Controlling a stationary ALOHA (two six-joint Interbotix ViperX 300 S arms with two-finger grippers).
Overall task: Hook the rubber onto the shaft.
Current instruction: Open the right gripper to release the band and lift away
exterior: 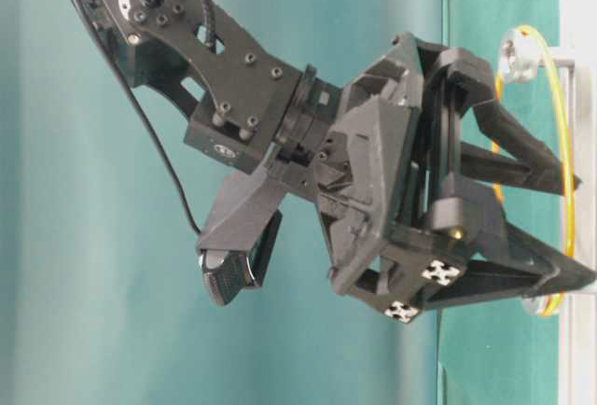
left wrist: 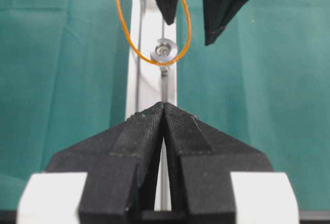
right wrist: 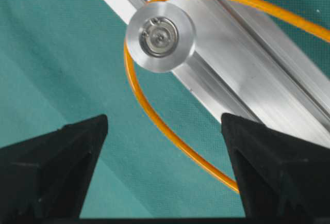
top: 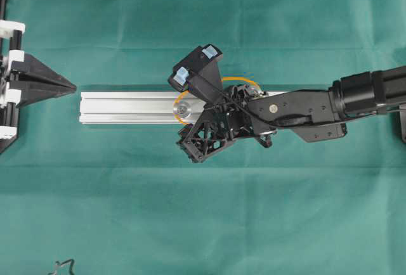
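The rubber [right wrist: 170, 136] is a thin orange loop lying across the silver rail [right wrist: 247, 69]. One end curves round the shaft [right wrist: 160, 37], a round silver disc standing on the rail. In the overhead view the rubber [top: 179, 118] hugs the shaft [top: 183, 107] and runs right under the arm. My right gripper [right wrist: 164, 121] is open and hovers just off the shaft, with its fingers on either side of the band and not touching it; it holds nothing. My left gripper [left wrist: 164, 104] is shut and empty. It points along the rail [left wrist: 152, 79] well short of the shaft [left wrist: 164, 51].
A second silver pin [exterior: 536, 304] stands further along the rail, with the rubber [exterior: 562, 144] reaching it. The right arm [top: 304, 107] lies over the rail's right half. Green cloth [top: 203, 224] covers the table. The left gripper [top: 63, 88] sits at the far left edge.
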